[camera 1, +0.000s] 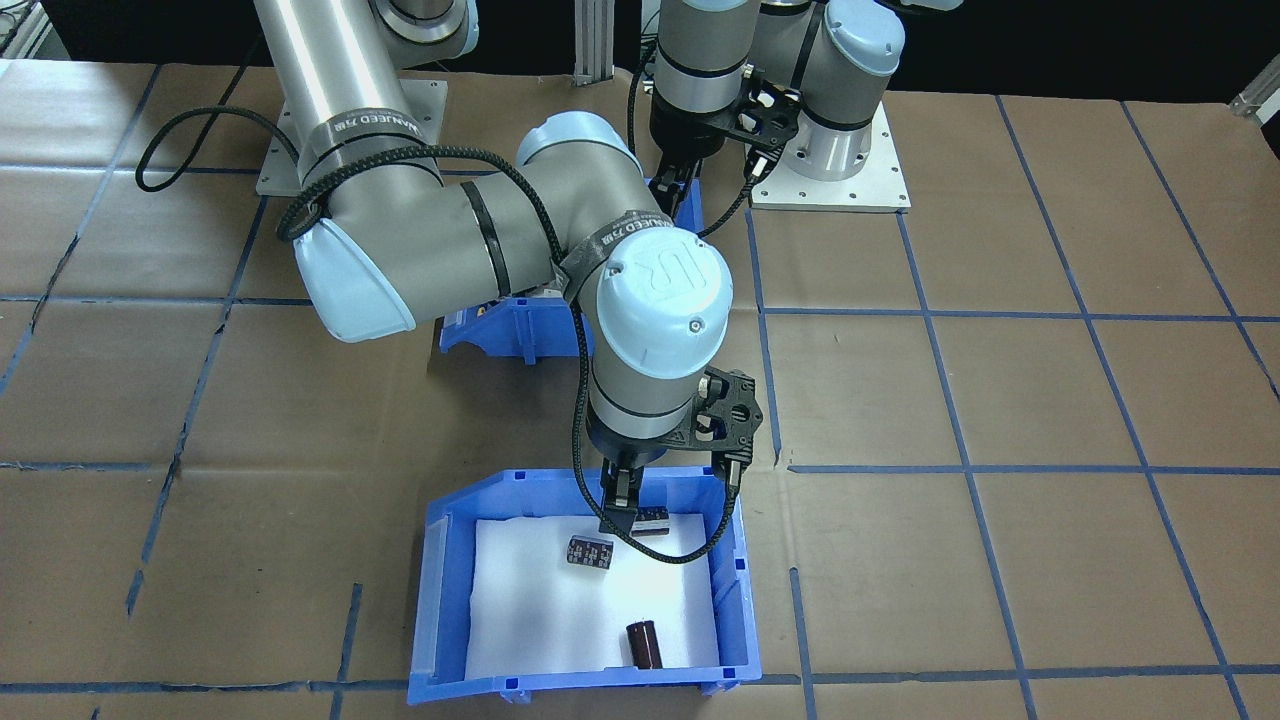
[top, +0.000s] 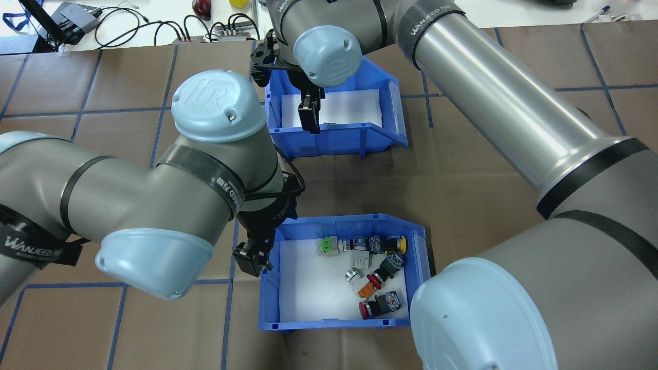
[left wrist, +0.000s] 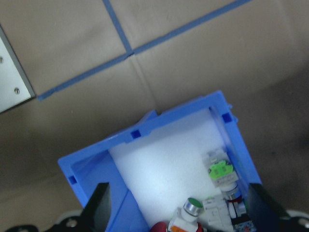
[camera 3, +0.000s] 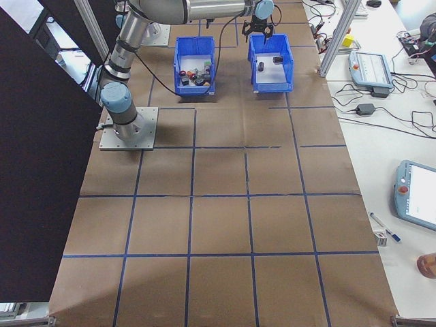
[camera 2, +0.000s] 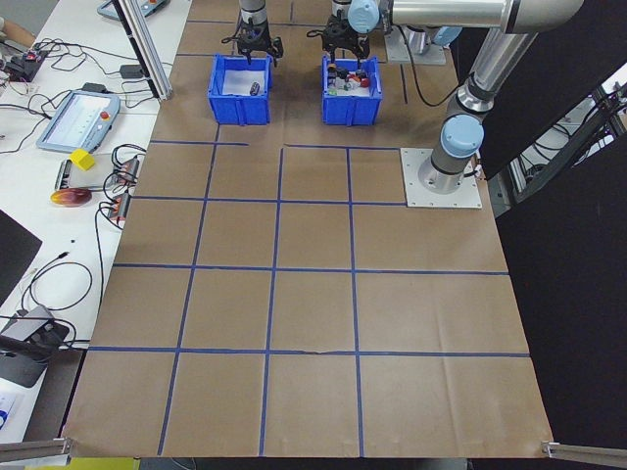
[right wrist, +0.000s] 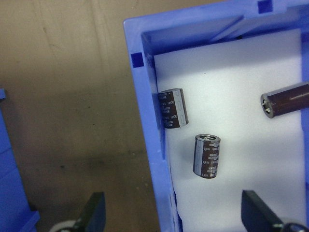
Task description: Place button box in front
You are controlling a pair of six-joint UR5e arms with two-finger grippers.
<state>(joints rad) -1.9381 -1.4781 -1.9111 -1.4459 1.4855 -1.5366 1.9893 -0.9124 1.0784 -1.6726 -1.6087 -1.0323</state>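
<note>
In the front-facing view the right gripper (camera 1: 620, 518) hangs over the far wall of the second blue bin (camera 1: 440, 560), which holds dark cylindrical parts (camera 1: 645, 643) on white foam. The left gripper (camera 1: 676, 195) reaches down at the button box (camera 1: 510, 325), mostly hidden behind the right arm.

From overhead, the button box (top: 421, 246) sits on the desk (top: 462, 180) closer to the robot than the second bin, its colourful switches (top: 378, 277) crowded to one side. The left gripper's fingers (top: 257, 259) straddle its side wall.

The left wrist view shows both fingers (left wrist: 99, 205) spread wide, one outside the wall, one over the opposite wall. The right wrist view shows its fingers (right wrist: 94, 210) equally wide across the other bin's wall.
</note>
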